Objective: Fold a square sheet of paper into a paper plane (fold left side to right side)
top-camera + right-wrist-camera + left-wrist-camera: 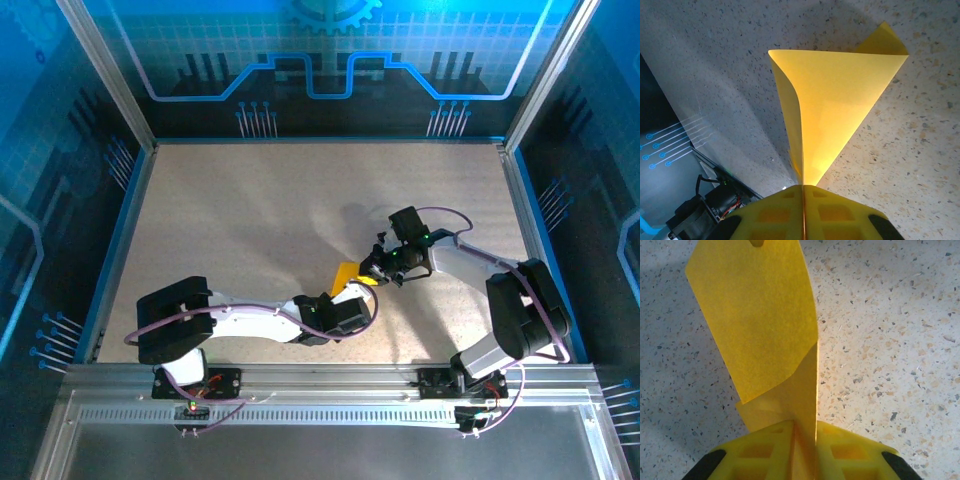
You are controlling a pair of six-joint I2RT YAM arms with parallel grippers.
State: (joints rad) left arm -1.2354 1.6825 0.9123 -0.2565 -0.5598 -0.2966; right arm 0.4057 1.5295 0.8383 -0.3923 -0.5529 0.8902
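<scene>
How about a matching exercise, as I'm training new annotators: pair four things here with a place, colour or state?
Things:
1. square sheet of paper
2. left fingers
3. right fingers
4. table

Descriptions:
a. speckled beige
b. shut on the paper's right end, seen from above
c. yellow, curled over
d. closing on the paper's near end, seen from above

Pairs: 1-c, 2-d, 3-b, 4-a

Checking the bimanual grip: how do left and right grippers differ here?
Left gripper meets the yellow paper from the near side, right gripper from the right. At the left jaws the paper curls over; at the right it fans open. The right is shut on it, the left still closing.
</scene>
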